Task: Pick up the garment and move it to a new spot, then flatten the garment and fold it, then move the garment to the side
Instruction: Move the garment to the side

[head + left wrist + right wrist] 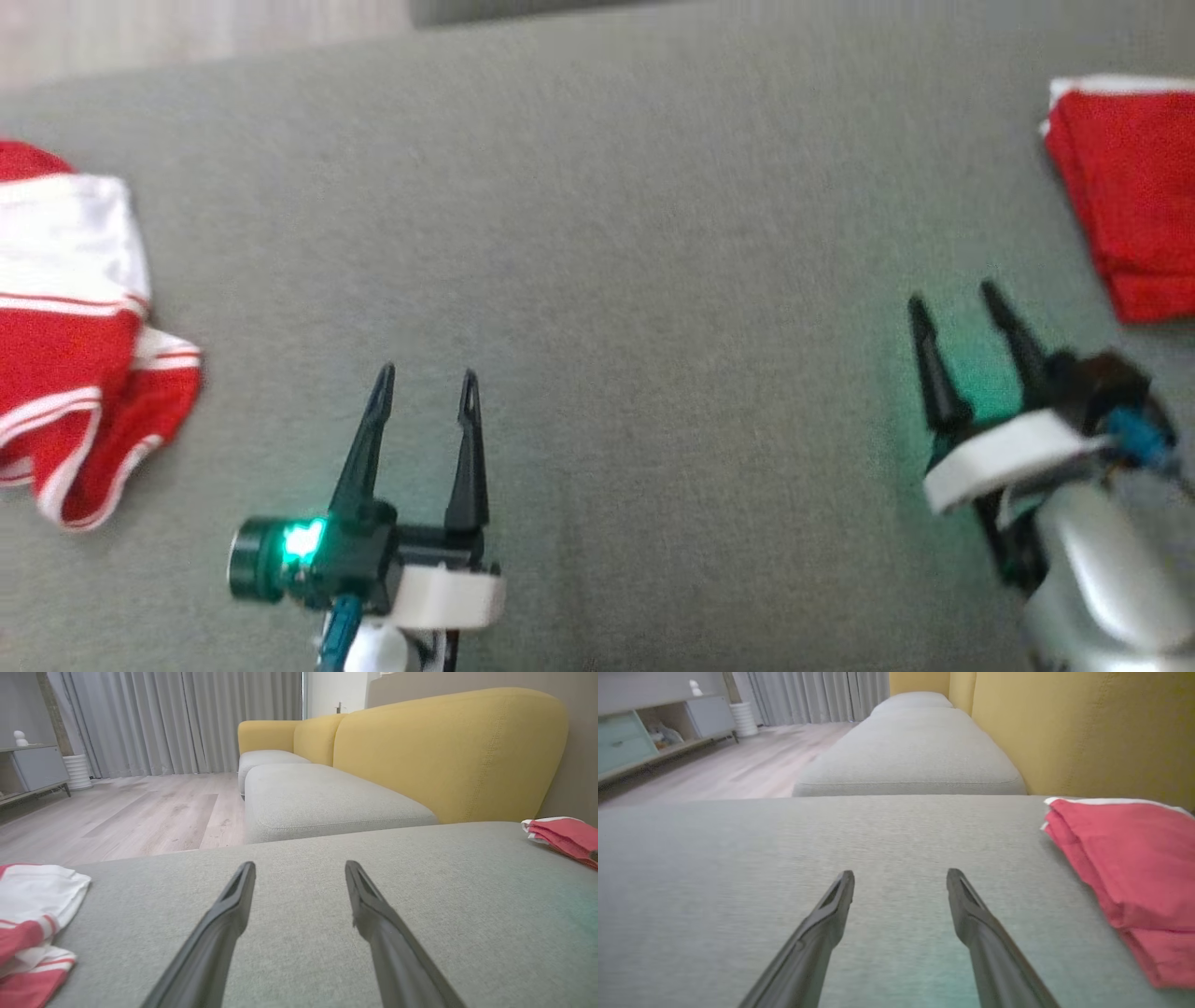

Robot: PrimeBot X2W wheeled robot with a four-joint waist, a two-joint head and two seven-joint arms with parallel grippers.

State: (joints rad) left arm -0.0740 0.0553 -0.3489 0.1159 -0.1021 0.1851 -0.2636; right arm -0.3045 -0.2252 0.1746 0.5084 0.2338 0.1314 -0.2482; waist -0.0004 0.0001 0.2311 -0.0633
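The cushion (653,233) is a flat seat in grey woven cloth with a fine grain. Two garments lie on it, well apart.

The folded garment (1134,187) sits at 2 o'clock in the head view. It is plain red cloth in a flat, squared stack with a thin white edge along its far side. The frame cuts off its right part. In the right wrist view it (1134,868) lies at 3 o'clock of the right gripper (900,872), near it and not touching. Its layers show along the near edge, but I cannot count them.

The striped garment (65,355) lies at 9 o'clock, a rumpled heap of soft red and white cloth with narrow white piping. The left edge cuts it off, so its full shape is unclear.

There are two grippers, each with two slim, dark, tapering fingers. The left gripper (427,371) is at 7 o'clock and the right gripper (953,293) at 4 o'clock. Both sets of jaws are spread wide and hold nothing, with bare cushion between the fingers. A green light (303,541) glows at the base of the left gripper (300,864). The head view is smeared, so fine detail is lost.

Beyond lie another grey seat (317,798), a yellow padded backrest (448,751) with stitched seams, a pale plank floor (140,812) and grey pleated curtains (187,718).
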